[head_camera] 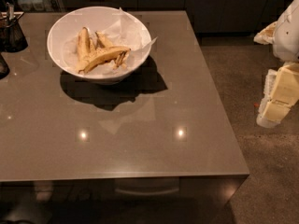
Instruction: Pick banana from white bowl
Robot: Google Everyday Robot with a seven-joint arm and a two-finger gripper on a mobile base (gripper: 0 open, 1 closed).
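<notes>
The white bowl [60, 26] stands on the far left part of the grey table, lined with crumpled white paper [126, 29]. The banana [103, 56], long, curved and yellow with brown speckles, lies across the front of the bowl. Shorter, paler bananas [84, 42] lie behind it. My gripper [276, 99], cream and white, hangs at the right edge of the view, off the table's right side over the floor, well away from the bowl and holding nothing that I can see.
A dark cup [11, 31] holding utensils stands at the table's far left corner, with another dark object [2, 65] just below it at the left edge. The table's right edge [219, 97] borders speckled floor. Dark cabinets run along the back.
</notes>
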